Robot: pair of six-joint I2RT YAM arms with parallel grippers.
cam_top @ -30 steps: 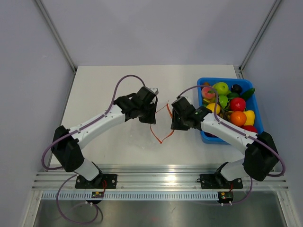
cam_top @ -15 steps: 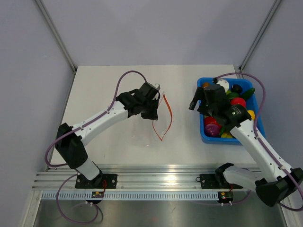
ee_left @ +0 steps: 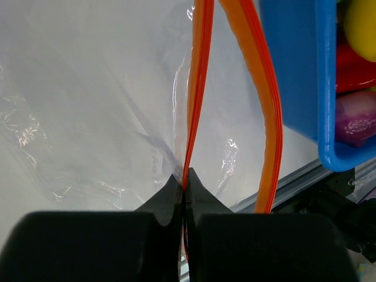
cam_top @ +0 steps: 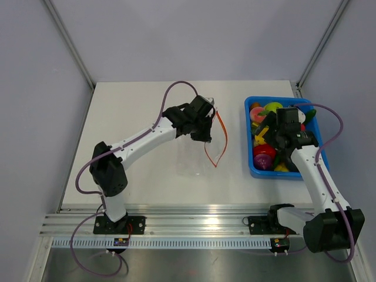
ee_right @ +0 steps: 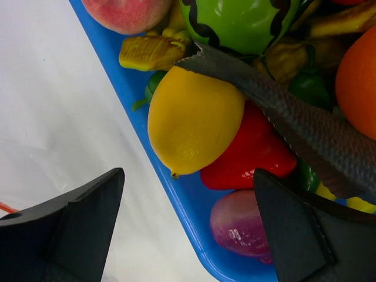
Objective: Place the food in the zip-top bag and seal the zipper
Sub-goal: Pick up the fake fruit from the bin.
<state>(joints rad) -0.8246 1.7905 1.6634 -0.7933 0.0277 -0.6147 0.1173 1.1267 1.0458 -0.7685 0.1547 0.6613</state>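
Observation:
My left gripper [cam_top: 205,134] is shut on one orange-red zipper [cam_top: 224,136] strip of the clear zip-top bag [cam_top: 192,157] and holds its mouth up, gaping toward the bin. In the left wrist view the pinched strip [ee_left: 194,88] runs out from the closed jaws, and the other strip [ee_left: 267,117] bows away to the right. My right gripper [cam_top: 271,140] is open and empty over the left side of the blue bin [cam_top: 249,141]. Below it lie a yellow lemon [ee_right: 194,120], a red pepper [ee_right: 252,155] and a purple onion [ee_right: 241,226].
The bin [ee_right: 176,194] also holds a peach [ee_right: 126,12], a green striped fruit [ee_right: 241,20], an orange [ee_right: 358,76], a corn piece [ee_right: 153,53] and a grey scaly fish-like toy [ee_right: 294,117]. The bag's body lies on the white table [cam_top: 129,117].
My right gripper has left the bag's mouth and swung right over the bin, now open. My left gripper has carried the bag's strip right and farther back.

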